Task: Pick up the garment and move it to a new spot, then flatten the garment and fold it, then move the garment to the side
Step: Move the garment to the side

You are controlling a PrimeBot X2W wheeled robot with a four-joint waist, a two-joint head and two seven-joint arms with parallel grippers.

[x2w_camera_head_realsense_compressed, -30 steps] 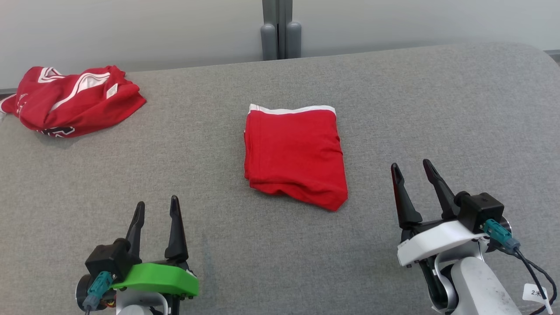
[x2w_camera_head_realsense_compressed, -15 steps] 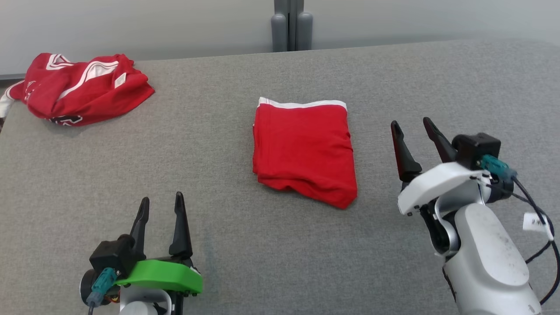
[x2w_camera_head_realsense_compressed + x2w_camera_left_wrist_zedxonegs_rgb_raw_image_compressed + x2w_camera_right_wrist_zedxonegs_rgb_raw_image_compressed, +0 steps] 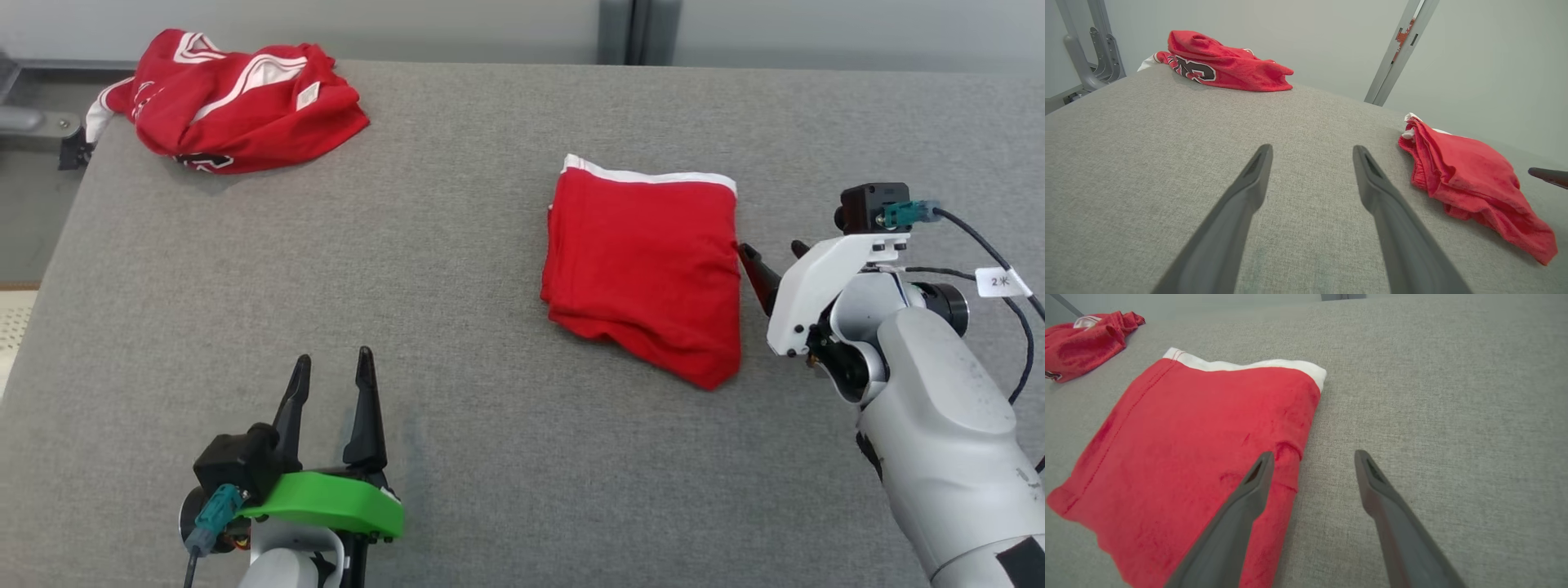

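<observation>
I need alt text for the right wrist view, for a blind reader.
Open right end effector: one finger over the edge of a folded red garment with a white band, the other over the grey table. A crumpled red garment lies upper left.

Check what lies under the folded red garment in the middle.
The folded garment lies flat on the grey table; at its edges its own red layers and white band show. The patch of table beneath is covered and cannot be seen.
</observation>
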